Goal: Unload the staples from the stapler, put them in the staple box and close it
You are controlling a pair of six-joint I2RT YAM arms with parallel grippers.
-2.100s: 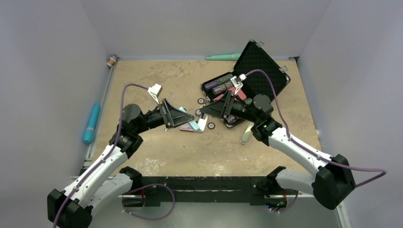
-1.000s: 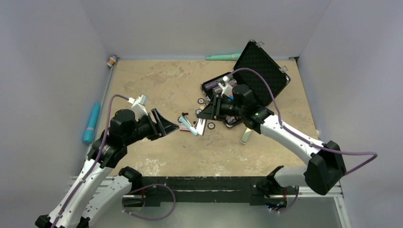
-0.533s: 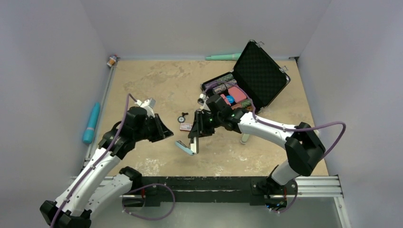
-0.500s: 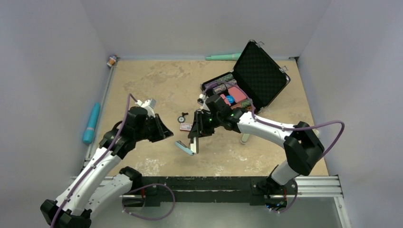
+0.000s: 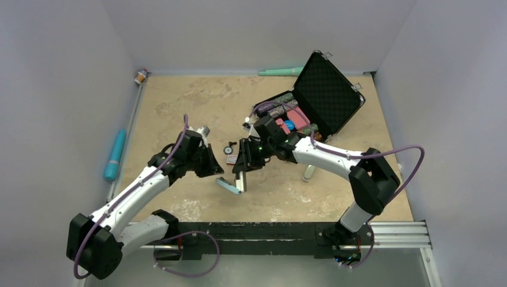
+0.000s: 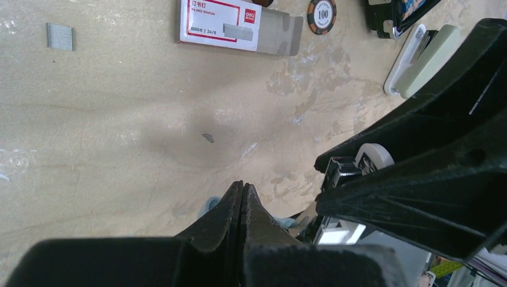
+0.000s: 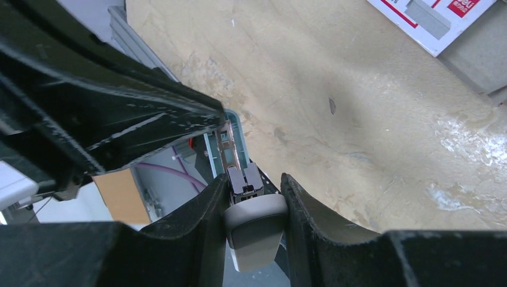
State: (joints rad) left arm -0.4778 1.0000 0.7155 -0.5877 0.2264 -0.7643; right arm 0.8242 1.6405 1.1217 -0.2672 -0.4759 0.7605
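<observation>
Stapler point(image 5: 228, 185) hinged open, pale-blue shell, right pincer point(image 7: 254, 190) clamped on it, left pincer point(image 6: 241, 190) closed.

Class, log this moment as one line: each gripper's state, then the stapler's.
left gripper: shut, tips near stapler | right gripper: shut on stapler | stapler: hinged open, blue half hanging free

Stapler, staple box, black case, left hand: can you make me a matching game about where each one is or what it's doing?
Things:
1 stapler
2 staple box
3 black case
4 left hand

States:
A lid standing open
B pressed shut
C gripped by the right hand
D lying flat beside a poker chip

Pairs: 1-C, 2-D, 3-A, 4-B
</observation>
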